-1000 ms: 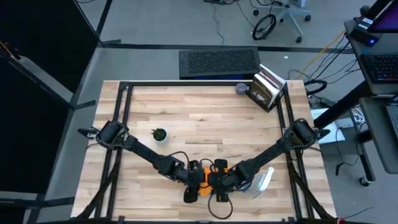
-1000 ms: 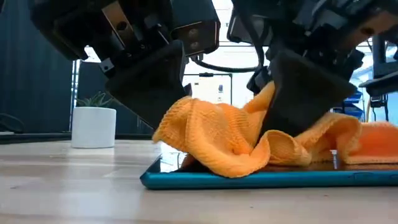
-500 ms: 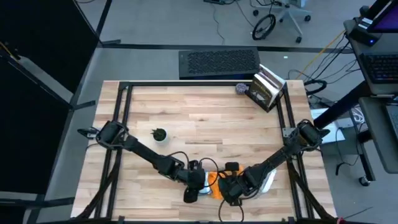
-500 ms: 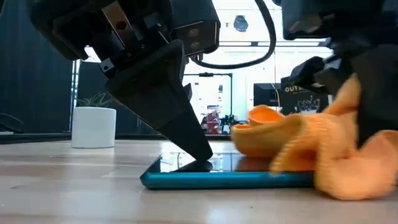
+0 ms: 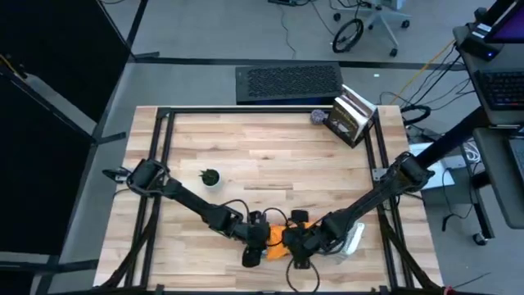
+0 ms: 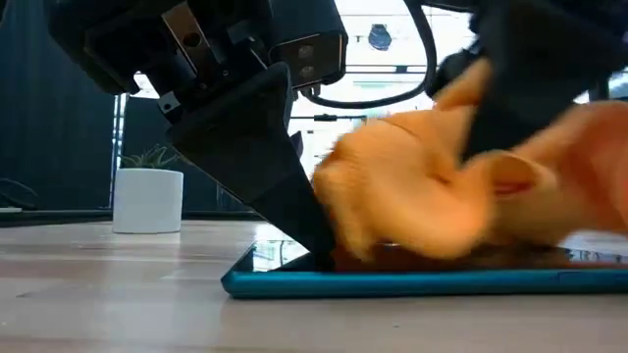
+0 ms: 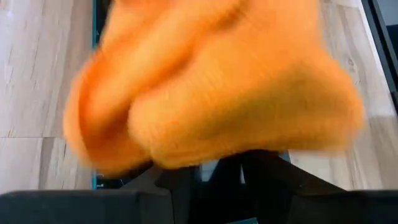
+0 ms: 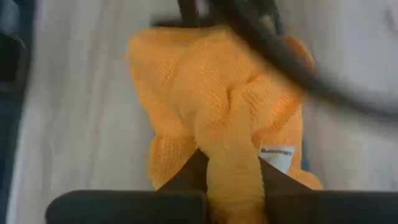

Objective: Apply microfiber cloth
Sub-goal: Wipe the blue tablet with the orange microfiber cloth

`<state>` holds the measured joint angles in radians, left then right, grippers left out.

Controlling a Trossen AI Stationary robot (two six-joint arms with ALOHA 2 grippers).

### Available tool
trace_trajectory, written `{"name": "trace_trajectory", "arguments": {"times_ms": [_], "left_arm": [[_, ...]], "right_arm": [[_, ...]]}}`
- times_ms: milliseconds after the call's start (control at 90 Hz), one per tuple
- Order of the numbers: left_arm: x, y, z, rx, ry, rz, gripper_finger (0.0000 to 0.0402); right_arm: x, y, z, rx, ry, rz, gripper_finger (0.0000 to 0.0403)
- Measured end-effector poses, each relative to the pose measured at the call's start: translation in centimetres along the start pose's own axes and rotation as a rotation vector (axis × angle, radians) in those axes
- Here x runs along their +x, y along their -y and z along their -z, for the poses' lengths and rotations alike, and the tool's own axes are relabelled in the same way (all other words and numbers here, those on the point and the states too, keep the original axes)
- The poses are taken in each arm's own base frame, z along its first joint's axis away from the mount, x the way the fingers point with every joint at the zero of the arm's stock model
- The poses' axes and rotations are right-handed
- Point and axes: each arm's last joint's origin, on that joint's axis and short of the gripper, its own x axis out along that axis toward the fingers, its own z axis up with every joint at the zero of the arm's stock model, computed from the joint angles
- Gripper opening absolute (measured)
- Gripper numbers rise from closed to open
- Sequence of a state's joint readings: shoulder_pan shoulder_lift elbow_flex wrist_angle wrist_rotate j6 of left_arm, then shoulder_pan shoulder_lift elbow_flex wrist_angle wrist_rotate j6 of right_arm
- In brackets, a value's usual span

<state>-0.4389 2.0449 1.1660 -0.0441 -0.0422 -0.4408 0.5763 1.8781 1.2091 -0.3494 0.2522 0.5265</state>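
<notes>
The orange microfiber cloth [image 5: 278,236] lies bunched on a dark, teal-edged tablet [image 6: 412,284] near the table's front edge. In the low view the cloth [image 6: 432,191] covers most of the tablet's top. My right gripper [image 5: 299,243] stands over it from the right and is shut on the cloth [image 8: 217,106]. My left gripper [image 6: 316,250] comes in from the left, shut, with its tips down on the tablet's left end. In the left wrist view the cloth [image 7: 211,81] fills the picture just ahead of the fingers. My left gripper presses its shut fingertips [image 6: 312,245] down on the tablet's top near its left end [image 6: 265,263], slanting down from the left. The tablet lies flat on the table. My right gripper pinches a raised fold of the cloth [image 8: 233,177] between its two fingers, from above. The rest of the cloth spreads slack below and ahead of the fingers, resting on the tablet.
A clear spray bottle [image 5: 352,238] lies just right of the right gripper. A small potted plant [image 5: 210,176] stands behind the left arm. Books [image 5: 352,115] and a purple object [image 5: 318,116] sit at the far right corner. A black cable [image 8: 273,50] runs past the cloth.
My right gripper dragged the cloth toward the table's right edge, baring the tablet's left part. It then swept it back left across the tablet toward the left gripper. The cloth stayed bunched in the hold. The left gripper and the tablet kept still.
</notes>
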Motion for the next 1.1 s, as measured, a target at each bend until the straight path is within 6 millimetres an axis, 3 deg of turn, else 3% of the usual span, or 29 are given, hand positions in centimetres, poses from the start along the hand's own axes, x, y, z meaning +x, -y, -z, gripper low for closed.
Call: {"name": "trace_trajectory", "arguments": {"times_ms": [133, 233, 544, 733, 867, 1011, 1100], "left_arm": [[0.0, 0.0, 0.0, 0.001, 0.000, 0.000, 0.0118], [0.0, 0.0, 0.0, 0.001, 0.000, 0.000, 0.0118], [0.0, 0.0, 0.0, 0.001, 0.000, 0.001, 0.0118], [-0.7, 0.2, -0.4, 0.000, 0.015, 0.008, 0.0118], [-2.6, 0.2, -0.9, -0.002, 0.021, -0.001, 0.0118], [-5.4, 0.1, -2.6, 0.024, 0.127, -0.088, 0.0118], [-5.8, -0.9, -3.1, 0.040, 0.146, -0.176, 0.0118]], "right_arm": [[2.4, 0.3, 1.3, 0.009, -0.078, 0.045, 0.0013], [2.9, 0.2, 1.9, 0.028, -0.143, 0.051, 0.0013], [0.4, -1.1, 4.1, -0.004, -0.276, 0.079, 0.0013], [-1.6, -1.4, 3.8, -0.003, -0.225, 0.077, 0.0013], [-2.8, -2.0, 3.0, 0.005, -0.156, 0.044, 0.0013], [-2.5, -3.0, 3.0, 0.000, -0.107, -0.001, 0.0013], [-1.9, -3.3, 3.4, -0.009, -0.111, -0.005, 0.0013]]}}
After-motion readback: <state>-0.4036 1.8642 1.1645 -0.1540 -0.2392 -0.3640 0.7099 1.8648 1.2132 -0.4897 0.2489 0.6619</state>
